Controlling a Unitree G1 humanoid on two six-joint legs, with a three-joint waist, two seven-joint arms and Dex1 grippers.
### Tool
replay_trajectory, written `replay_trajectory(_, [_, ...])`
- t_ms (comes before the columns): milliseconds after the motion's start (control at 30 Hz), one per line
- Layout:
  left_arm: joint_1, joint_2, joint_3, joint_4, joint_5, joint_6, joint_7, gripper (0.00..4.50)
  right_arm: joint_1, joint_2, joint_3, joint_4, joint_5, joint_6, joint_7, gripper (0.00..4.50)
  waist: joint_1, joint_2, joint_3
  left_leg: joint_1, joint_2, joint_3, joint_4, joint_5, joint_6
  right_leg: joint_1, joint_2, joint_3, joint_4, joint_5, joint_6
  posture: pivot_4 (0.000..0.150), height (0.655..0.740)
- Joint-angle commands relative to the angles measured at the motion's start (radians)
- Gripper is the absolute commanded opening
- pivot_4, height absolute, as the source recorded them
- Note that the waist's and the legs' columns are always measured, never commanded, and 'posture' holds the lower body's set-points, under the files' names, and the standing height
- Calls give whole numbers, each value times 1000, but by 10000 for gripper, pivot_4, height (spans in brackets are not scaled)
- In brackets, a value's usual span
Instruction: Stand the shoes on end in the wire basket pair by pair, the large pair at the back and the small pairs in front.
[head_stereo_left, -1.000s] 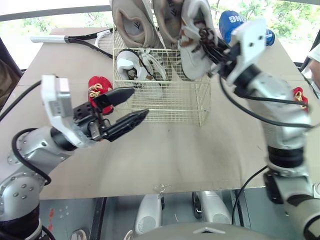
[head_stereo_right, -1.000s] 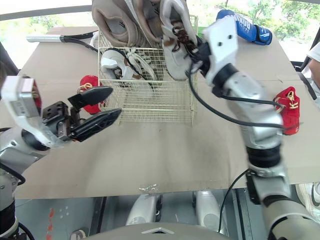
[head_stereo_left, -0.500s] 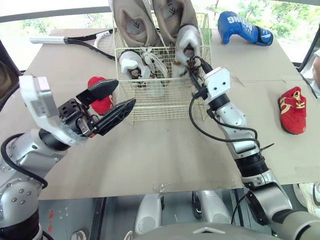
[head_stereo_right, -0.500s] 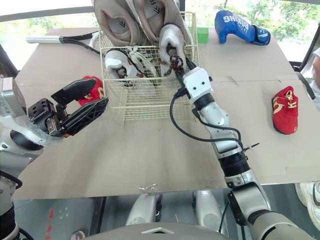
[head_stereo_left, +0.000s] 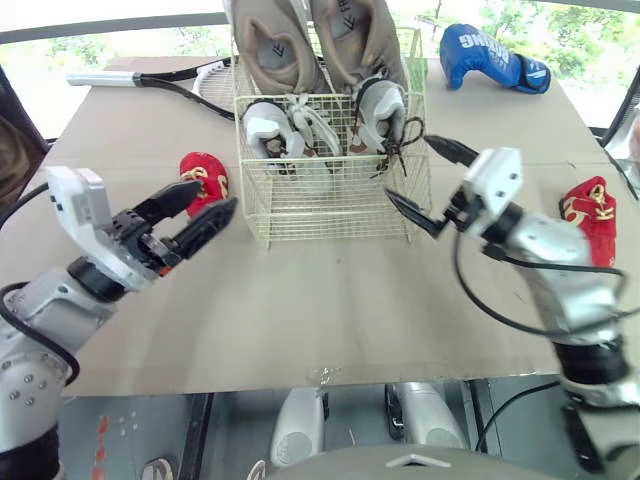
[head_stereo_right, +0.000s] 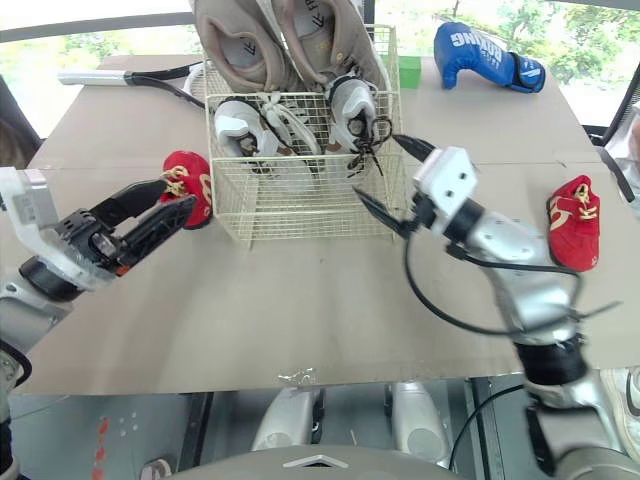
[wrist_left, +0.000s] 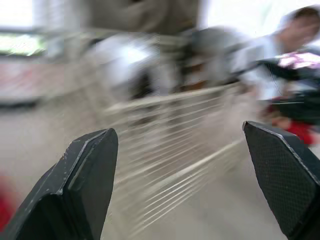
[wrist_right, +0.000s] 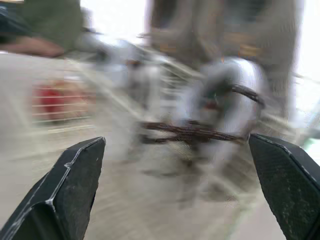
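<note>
Left pincer (head_stereo_left: 216, 199) and right pincer (head_stereo_left: 408, 167) both spread, flanking wire basket (head_stereo_left: 330, 215). Large pair (head_stereo_left: 275, 50) stood at its back, pale small shoes (head_stereo_left: 268, 130) in front; red shoes (head_stereo_left: 203, 178) lay outside on surface (head_stereo_left: 330, 310).

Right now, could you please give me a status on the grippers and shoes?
Left gripper open, empty, near a red shoe. Right gripper open, empty, beside the basket. Large pair at back, white shoes in front; second red shoe on the table.
</note>
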Motion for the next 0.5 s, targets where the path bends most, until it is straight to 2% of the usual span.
replay_trajectory(33, [-67,61,1,106,84,59,94,43362,30,-89,-86,-173,228,131,107,44246,2,-1,0,0,0,-1,0,0,0,0,0,-1,0,0,0,1500,7400])
replay_trajectory(133, [-146,64,-107,184,217,86,175,43362,65,-148,-117,-227,306,182,148,44246,7,-2,-1,0,0,-1,0,0,0,1,0,-1,0,0,0,1500,7400])
replay_trajectory(200, [-194,21,-178,208,295,57,198,43362,93,-170,-123,-241,301,183,158,44246,5,-3,-2,0,-1,0,1,0,0,1,-1,-1,-1,0,0,1500,7400])
replay_trajectory(367, [-274,-185,-314,244,505,-7,397,43362,131,-181,-156,-252,299,191,130,44246,6,-3,-2,-2,-1,-1,1,0,0,1,-1,-2,-2,0,0,1500,7400])
replay_trajectory(500, [-307,-350,-370,289,604,-79,462,43362,122,-178,-159,-258,293,202,109,44246,4,-4,-2,-3,-1,-1,1,0,0,0,-1,-1,-2,1,1,1500,7400])
